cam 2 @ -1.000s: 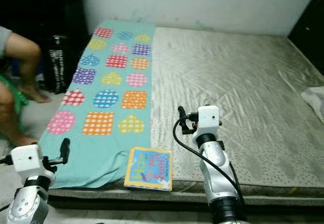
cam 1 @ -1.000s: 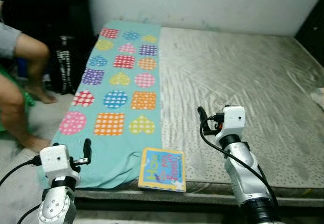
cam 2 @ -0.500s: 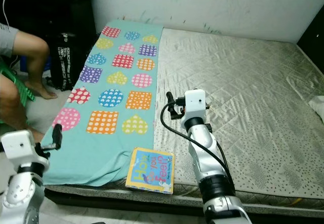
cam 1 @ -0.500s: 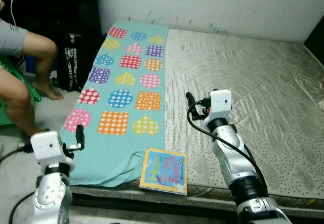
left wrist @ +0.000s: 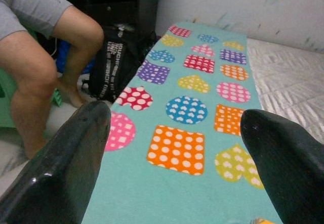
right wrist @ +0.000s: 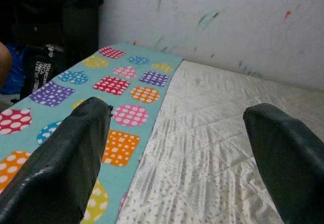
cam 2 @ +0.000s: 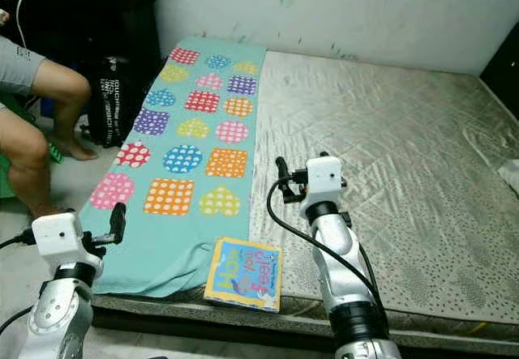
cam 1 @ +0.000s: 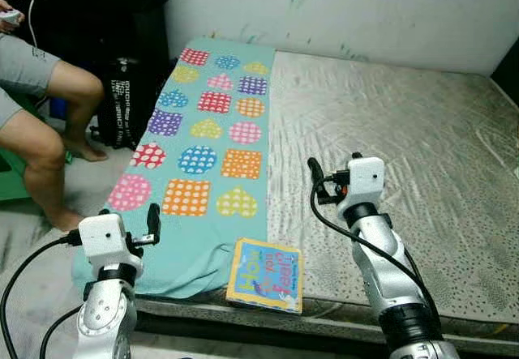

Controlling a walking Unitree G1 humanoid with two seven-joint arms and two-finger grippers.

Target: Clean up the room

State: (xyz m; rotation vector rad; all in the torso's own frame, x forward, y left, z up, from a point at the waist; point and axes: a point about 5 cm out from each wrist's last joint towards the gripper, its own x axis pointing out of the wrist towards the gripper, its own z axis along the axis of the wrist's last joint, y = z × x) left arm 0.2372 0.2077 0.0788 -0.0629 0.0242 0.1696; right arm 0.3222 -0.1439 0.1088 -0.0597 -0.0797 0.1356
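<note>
Robot at the bed's foot, nothing picked up yet.

Both grippers, left gripper (cam 1: 152,223) and right gripper (cam 1: 313,173), hover with fingers spread and empty. Nearest lies a bright picture book (cam 1: 264,275), flat at the mattress (cam 1: 405,148) edge, touching the turquoise patterned blanket (cam 1: 203,156); grabbing it looks like the next move, needing a lower reach. A person's legs (cam 1: 45,132) sit beyond, left.

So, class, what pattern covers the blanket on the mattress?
The blanket is teal with colourful polka-dotted shapes; clearest in the left eye view.
</note>
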